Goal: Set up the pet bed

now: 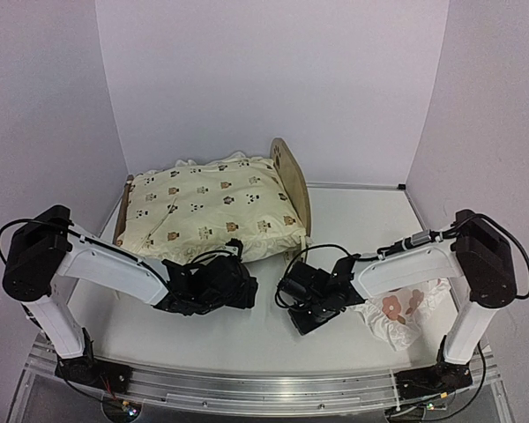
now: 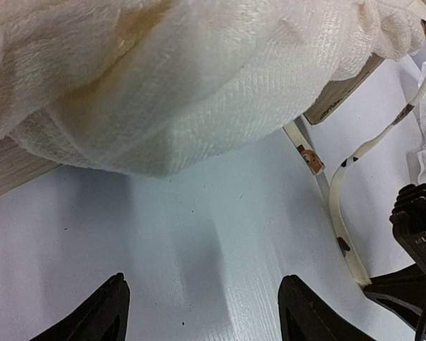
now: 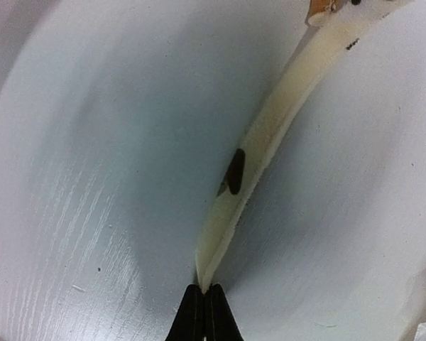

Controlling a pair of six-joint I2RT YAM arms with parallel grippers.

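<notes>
Surface: white table (image 1: 247, 352), walls (image 1: 264, 79) behind and beside; pet bed (image 1: 293, 181) far centre, headboard rightward.
Right gripper (image 3: 204, 290): pinched closed on tie string (image 3: 250, 160), off the bed's near right corner.
Left gripper (image 2: 204, 284): jaws wide, holding nothing, just before the bed's near edge.
Cushion (image 1: 207, 207): overhangs the bed's near rail.
Pillow (image 1: 404, 308): right of the bed, apart.

Most of the bed (image 1: 294, 187) hidden under the cushion (image 1: 213, 204), base included. The pillow (image 1: 404, 310), right of cushion, partly behind the right arm (image 1: 407, 263). The tie string (image 3: 250, 167) off cushion: blurred, far end cut off.
</notes>
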